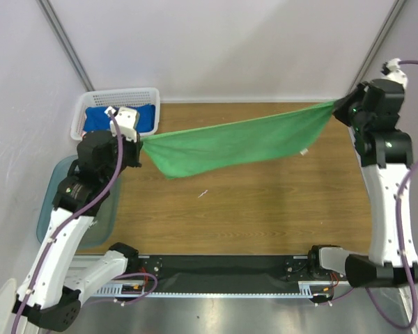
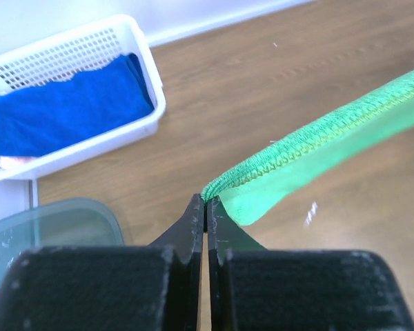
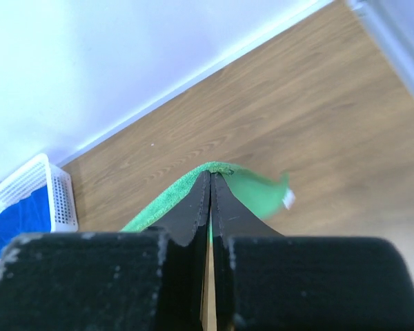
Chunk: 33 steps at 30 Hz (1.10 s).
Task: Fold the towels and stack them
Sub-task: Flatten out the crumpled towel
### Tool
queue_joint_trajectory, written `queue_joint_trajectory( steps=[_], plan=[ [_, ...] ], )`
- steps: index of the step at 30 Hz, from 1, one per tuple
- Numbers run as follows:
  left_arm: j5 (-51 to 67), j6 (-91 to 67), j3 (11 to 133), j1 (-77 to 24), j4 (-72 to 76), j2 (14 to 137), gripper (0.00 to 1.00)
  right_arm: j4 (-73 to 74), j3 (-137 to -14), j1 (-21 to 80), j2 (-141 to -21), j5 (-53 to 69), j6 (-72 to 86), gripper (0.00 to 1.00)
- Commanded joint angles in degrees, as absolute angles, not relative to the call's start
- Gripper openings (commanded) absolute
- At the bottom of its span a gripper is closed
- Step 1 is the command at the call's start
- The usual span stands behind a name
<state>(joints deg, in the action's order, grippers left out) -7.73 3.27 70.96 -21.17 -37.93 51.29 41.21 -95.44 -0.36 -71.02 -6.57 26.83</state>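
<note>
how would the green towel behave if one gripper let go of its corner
Probably floppy: the green towel droops along its lower edge between the left gripper and the right gripper, so a released end would likely drop to the table. It seems light, since thin pinches at two corners hold it up. Its stitched hem probably resists slipping.

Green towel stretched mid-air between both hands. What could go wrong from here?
1. Slip: the left hand and right hand each pinch only a corner sliver of the green towel; tension might pull one free.
2. The towel sags deepest near its left end, so it may land wrinkled.
3. Left hand sits near the white basket; a swing could clip it.
</note>
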Motion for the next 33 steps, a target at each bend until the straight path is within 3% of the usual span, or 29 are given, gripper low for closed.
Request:
queue_joint_trajectory(
  steps=[1,6,10,20,28,33],
  plan=[
    [-3.9,2.2,75.1,-20.7,-48.0,48.4,0.00,52.5,-100.2,-0.2,-65.7,-15.7,26.4,0.00],
    [-8.6,-6.2,80.6,-20.7,-56.7,47.4,0.00,76.6,-117.1,-0.2,-67.5,-21.2,30.1,0.00],
    [-7.6,-11.2,77.8,-20.7,-58.5,51.2,0.00,80.9,-112.2,-0.3,-67.8,-24.1,30.0,0.00],
    [-5.2,-10.8,63.3,-20.7,-38.2,69.6,0.00,60.0,-85.5,-3.7,-75.4,-19.1,29.2,0.00],
    [-8.5,-5.5,74.9,-20.7,-31.8,94.4,0.00,43.5,-87.2,-5.3,-96.4,-16.4,28.6,0.00],
    [-11.6,-3.4,83.5,-20.6,-30.5,108.2,0.00,45.8,-103.0,-6.2,-114.7,-14.0,27.9,0.00]
  ],
)
